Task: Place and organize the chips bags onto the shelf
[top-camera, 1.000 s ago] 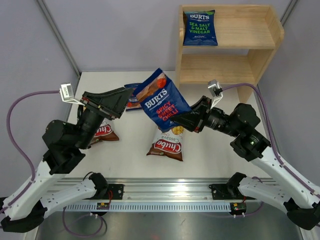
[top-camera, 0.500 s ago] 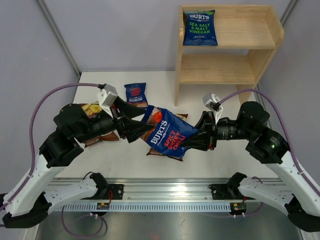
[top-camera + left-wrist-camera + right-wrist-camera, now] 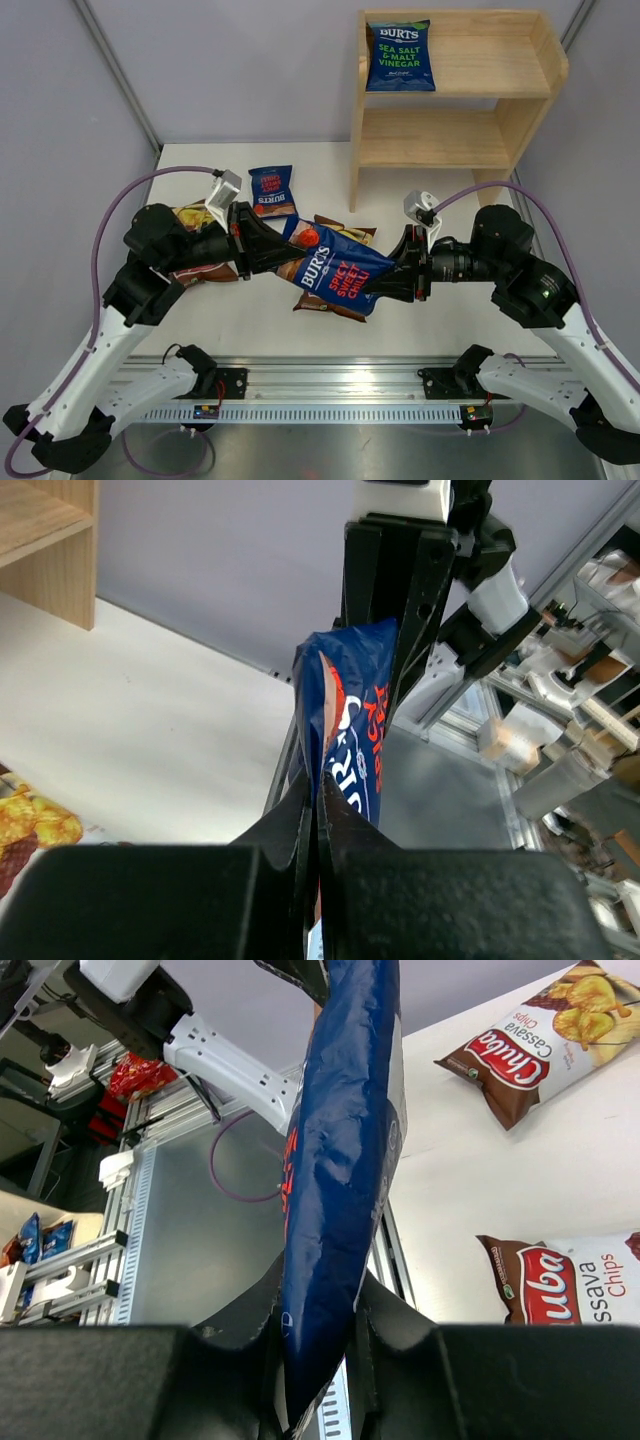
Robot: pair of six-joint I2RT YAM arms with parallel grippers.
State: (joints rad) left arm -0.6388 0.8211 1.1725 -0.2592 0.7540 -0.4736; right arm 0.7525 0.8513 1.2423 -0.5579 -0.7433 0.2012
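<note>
Blue chilli bag [image 3: 338, 272] hangs mid-table between both arms, stretched inward: left gripper [image 3: 290, 254] pinches its 10 o'clock corner, right gripper [image 3: 374, 287] clamps its 4 o'clock end. Only overhead shows the shelved sea-salt bag [image 3: 399, 56] at 1 o'clock.

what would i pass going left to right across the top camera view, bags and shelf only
chuba bag at far left → small burts bag → held spicy sweet chilli bag → shelf; second chuba bag overlaps the held one, left out

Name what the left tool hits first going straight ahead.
Probably the right tool, clamped on the far end of the Burts Spicy Sweet Chilli bag that the left tool itself holds.
</note>
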